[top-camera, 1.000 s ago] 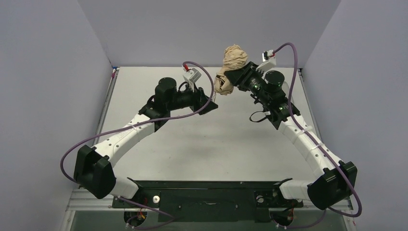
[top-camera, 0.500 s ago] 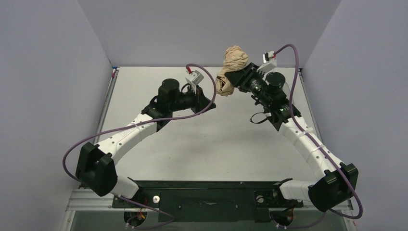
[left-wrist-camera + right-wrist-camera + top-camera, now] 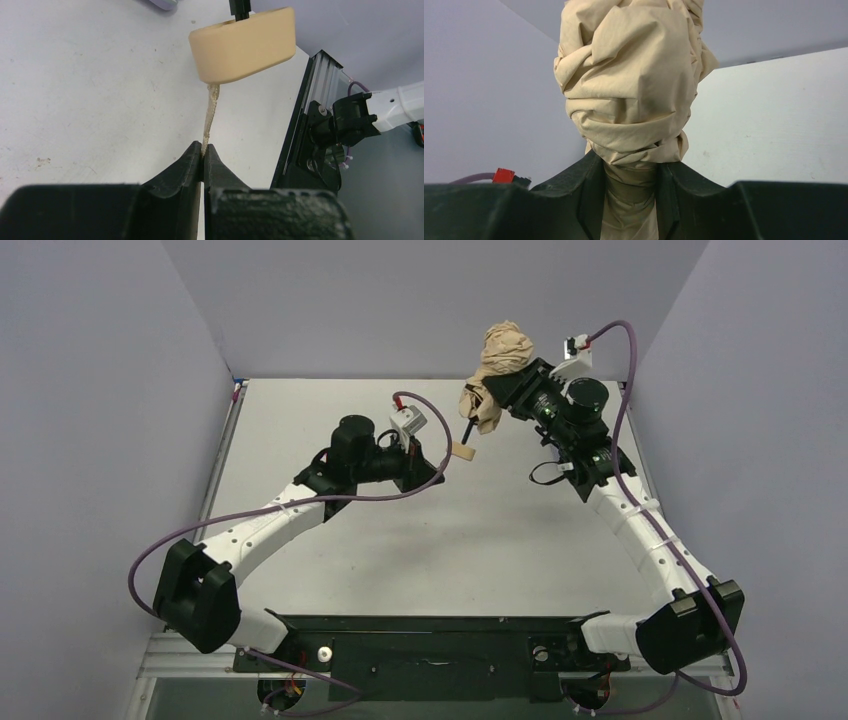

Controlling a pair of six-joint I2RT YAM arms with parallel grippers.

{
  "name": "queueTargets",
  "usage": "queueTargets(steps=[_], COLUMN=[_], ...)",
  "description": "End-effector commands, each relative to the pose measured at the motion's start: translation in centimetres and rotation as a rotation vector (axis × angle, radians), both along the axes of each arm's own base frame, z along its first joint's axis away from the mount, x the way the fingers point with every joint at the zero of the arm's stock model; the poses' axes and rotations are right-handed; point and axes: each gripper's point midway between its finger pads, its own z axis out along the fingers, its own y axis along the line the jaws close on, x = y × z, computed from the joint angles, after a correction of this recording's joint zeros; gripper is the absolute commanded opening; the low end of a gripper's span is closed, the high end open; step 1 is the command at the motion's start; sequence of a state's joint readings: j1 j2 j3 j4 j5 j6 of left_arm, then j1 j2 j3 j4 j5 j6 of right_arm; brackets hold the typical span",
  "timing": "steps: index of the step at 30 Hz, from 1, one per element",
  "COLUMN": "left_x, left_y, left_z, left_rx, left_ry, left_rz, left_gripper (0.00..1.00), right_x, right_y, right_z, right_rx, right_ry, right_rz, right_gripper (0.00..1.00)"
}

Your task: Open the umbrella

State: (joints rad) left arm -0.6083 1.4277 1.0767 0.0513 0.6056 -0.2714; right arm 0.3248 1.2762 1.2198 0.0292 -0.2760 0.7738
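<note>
Top external: umbrella (image 3: 497, 365), still a bundle of tan fabric, held aloft near the far right corner of the desk (image 3: 300, 410) by right gripper (image 3: 500, 390). Black shaft (image 3: 467, 430) slants down-left to knob handle (image 3: 462, 451), with left gripper (image 3: 442, 459) just beside it. Left wrist: jaws pinched together on cord loop (image 3: 207, 120) under the knob. Right wrist: jaws clamped around the bunched fabric.

The right gripper (image 3: 507, 387), clamped on the bunched umbrella (image 3: 503, 352), is lifting it and carrying it toward the far right. The left gripper (image 3: 203, 149), pinching the cord loop (image 3: 209, 112), is drawing back toward the near side. Between them the thin black shaft (image 3: 468, 427) is sliding out of the fabric. The knob handle (image 3: 461, 451), earlier tucked against the bundle, is now hanging clear below it, with the cord stretching taut.
</note>
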Motion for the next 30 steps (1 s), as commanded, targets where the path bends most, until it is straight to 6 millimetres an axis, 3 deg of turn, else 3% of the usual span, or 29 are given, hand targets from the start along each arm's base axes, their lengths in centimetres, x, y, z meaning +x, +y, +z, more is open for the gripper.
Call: queueTargets(steps=[1,6,8,9,10,12,14,18,25,30], left_x=[-2.3,-2.3,-2.1,-1.8,-1.3,0.1,1.0,2.4,4.9,4.9], left_y=[1.0,1.4,1.7,1.8,2.1,2.3,2.4,1.8,-0.2,-1.6], left_z=[-1.5,-1.7,-0.8,0.2,1.5,5.2,8.0,11.2,10.6,10.1], left_rx=[0.064,0.085,0.092,0.085,0.073,0.028,-0.007,-0.04,0.035,0.07], left_ry=[0.031,0.014,-0.026,-0.059,-0.092,-0.175,-0.234,-0.279,-0.257,-0.262], left_rz=[-0.062,-0.084,-0.086,-0.078,-0.046,0.025,0.072,0.136,0.168,0.148], left_gripper=[0.0,0.0,0.01,0.06,0.24,0.47,0.56,0.62,0.63,0.63], right_x=[0.3,0.8,0.8,0.8,0.7,0.5,0.4,0.0,-1.0,-1.5], right_y=[-1.7,-2.1,-2.1,-2.1,-2.1,-1.9,-1.6,-1.3,-0.8,-0.8], right_z=[10.3,11.1,11.3,11.3,11.2,10.6,9.4,7.9,8.2,8.3], right_rx=[0.09,0.08,0.068,0.061,0.046,0.018,-0.011,-0.054,-0.077,-0.112], right_ry=[-0.303,-0.334,-0.345,-0.343,-0.347,-0.34,-0.32,-0.295,-0.301,-0.307], right_rz=[-0.057,-0.076,-0.08,-0.084,-0.087,-0.092,-0.096,-0.124,-0.158,-0.202], right_gripper=[0.0,0.0,0.0,0.0,0.0,0.0,0.0,0.0,0.0,0.0])
